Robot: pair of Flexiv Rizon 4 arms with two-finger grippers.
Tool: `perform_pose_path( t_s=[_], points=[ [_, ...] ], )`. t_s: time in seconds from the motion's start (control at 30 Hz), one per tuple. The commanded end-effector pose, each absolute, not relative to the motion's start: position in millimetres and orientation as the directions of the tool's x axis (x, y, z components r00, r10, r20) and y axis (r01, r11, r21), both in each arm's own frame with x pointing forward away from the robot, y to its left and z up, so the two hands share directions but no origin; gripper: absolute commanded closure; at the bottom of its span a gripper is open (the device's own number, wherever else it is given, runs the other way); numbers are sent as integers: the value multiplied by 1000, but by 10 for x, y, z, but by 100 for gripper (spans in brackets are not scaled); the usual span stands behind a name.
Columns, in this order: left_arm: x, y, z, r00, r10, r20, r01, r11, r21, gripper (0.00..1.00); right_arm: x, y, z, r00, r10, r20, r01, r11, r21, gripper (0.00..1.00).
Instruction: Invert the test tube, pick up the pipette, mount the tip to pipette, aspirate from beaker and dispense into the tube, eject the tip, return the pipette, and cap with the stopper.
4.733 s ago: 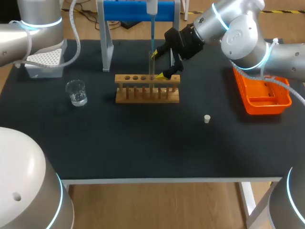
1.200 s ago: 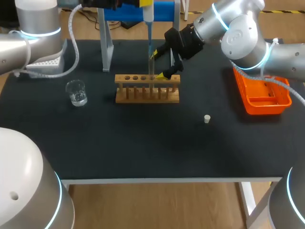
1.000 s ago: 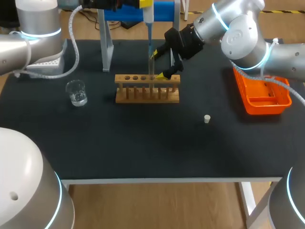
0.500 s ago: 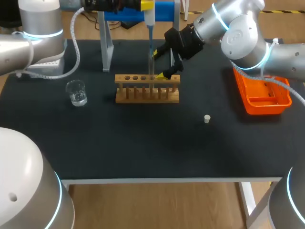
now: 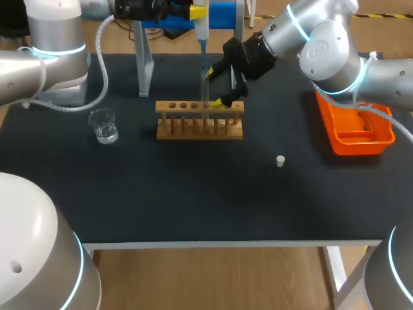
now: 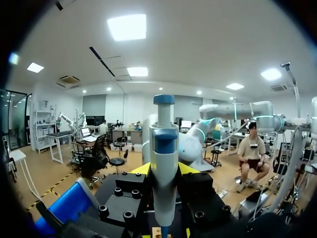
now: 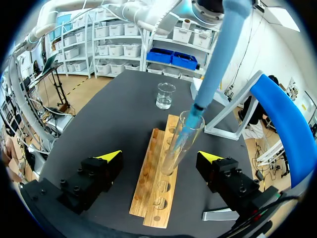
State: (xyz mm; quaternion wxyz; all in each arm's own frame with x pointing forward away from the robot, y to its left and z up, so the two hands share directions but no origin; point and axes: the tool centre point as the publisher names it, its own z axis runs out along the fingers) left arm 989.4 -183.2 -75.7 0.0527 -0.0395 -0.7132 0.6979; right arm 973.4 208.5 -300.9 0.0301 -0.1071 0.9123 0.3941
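Clear glass test tube (image 7: 178, 144) upright in light wooden rack (image 7: 143, 191), mid table. Thin-walled, fragile, slick: grip upper shaft, gentle squeeze, no side load. White-and-blue plastic pipette (image 6: 163, 148) light, rigid. Its blue tip (image 7: 187, 126) sits inside tube mouth, so any lift wants to go straight up. L gripper (image 6: 163, 168) clamped on pipette body, L arm high over rack. R gripper (image 7: 159, 156) wide, fingers either side of tube, not touching. R arm angled in from far right.

Bright, even overhead light, faint shadows on the black table (image 5: 193, 200) (matte surface)
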Motion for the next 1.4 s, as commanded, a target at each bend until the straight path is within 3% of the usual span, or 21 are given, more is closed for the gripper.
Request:
perform_pose_path(
  t_s=[0.03, 1.4],
  points=[
    [9930, -1840, -791, -991, 135, 18, -16, 17, -1000, 100, 9734, 2081, -3006, -975, -172, -139, -219, 667, 712, 0],
    [9963, -1820, -903, -991, 124, 42, -41, 12, -999, 100, 9734, 2081, -3006, -975, -172, -139, -219, 667, 712, 0]
  ],
)
